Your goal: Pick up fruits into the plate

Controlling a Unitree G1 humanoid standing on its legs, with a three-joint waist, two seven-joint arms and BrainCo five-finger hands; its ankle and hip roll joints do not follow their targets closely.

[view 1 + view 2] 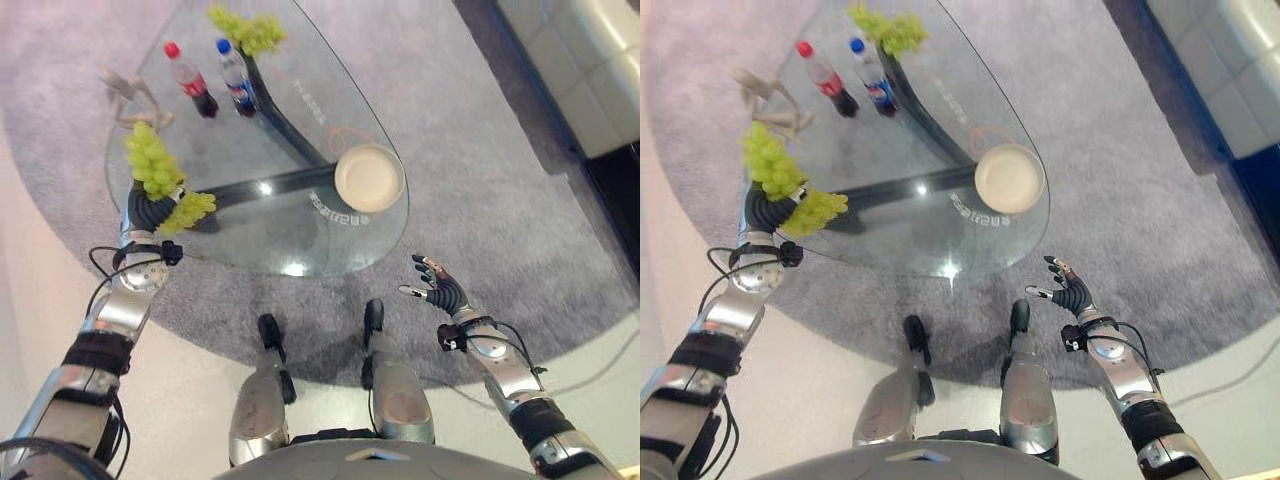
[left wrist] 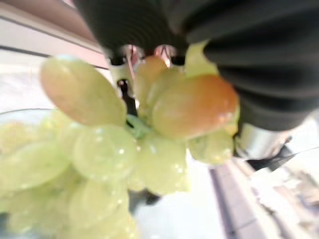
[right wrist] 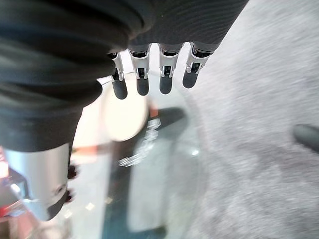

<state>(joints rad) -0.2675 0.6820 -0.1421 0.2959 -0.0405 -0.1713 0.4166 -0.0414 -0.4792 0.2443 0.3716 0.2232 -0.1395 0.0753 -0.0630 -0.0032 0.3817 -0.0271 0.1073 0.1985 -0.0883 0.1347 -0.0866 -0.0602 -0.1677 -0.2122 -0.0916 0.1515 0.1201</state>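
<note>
My left hand [image 1: 150, 212] is at the glass table's near left edge, shut on a bunch of green grapes [image 1: 155, 163]. Part of the bunch spills over the hand to the right. In the left wrist view the grapes [image 2: 109, 149] sit tight against the hand's dark cover. A round cream plate [image 1: 368, 177] lies on the table's right side, with nothing on it. A second bunch of green grapes [image 1: 247, 30] lies at the table's far end. My right hand [image 1: 440, 287] hovers open over the carpet, off the table's near right. Its fingers [image 3: 142, 79] are straight, with the plate [image 3: 122, 117] beyond them.
Two small bottles stand on the far left of the glass table [image 1: 290, 235], one with a red cap [image 1: 192, 80] and one with a blue cap [image 1: 236, 78]. A pale twisted object [image 1: 135, 97] lies at the left edge. A grey carpet [image 1: 480, 150] surrounds the table, and a pale sofa [image 1: 590, 70] stands at the right.
</note>
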